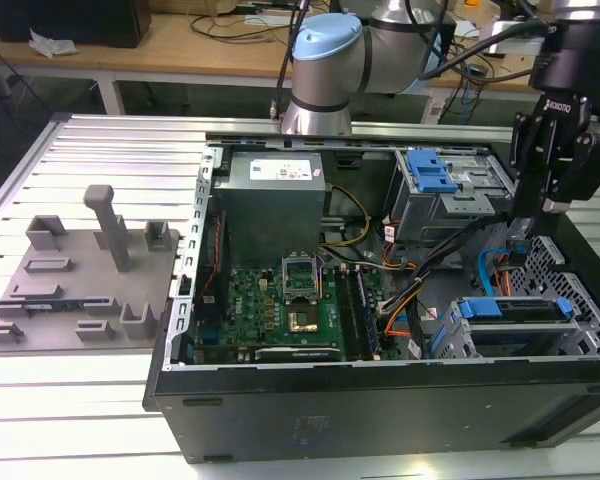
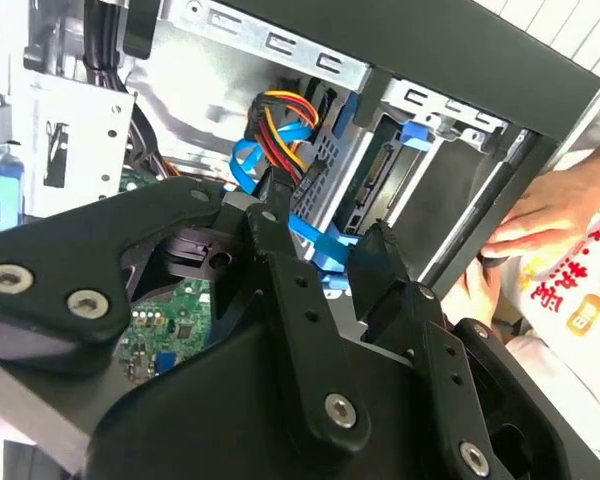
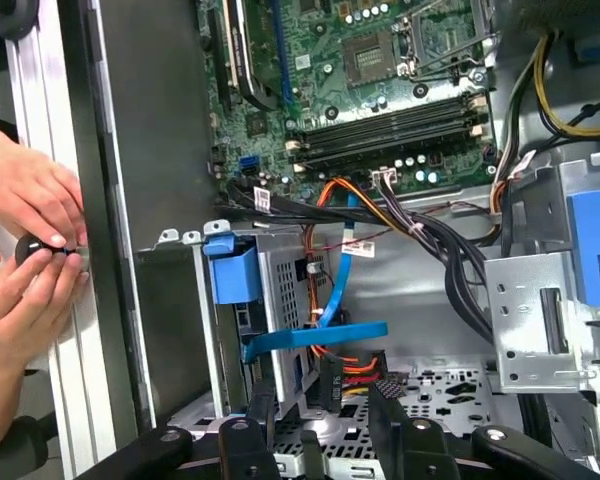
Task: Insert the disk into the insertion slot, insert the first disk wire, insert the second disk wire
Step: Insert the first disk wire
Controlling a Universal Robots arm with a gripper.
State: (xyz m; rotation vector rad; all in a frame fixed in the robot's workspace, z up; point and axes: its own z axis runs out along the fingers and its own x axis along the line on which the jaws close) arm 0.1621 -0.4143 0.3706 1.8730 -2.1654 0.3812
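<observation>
Fingers apart, the gripper hangs over a blue cable at the exterior view's right, near the disk seated in the insertion slot.

The black sheet-metal computer case wears a matt painted skin. Inside it, the low grey perforated sheet-metal drive cage looks bare and dull. The bright blue carrier frame of the disk is smooth, faintly glossy plastic, and the green circuit board is lacquered. Under the case lies a ribbed, satin-bright metal table, and beside it a grey matt plastic fixture. Over the case, the black gripper is matt, with shiny screw heads.
</observation>
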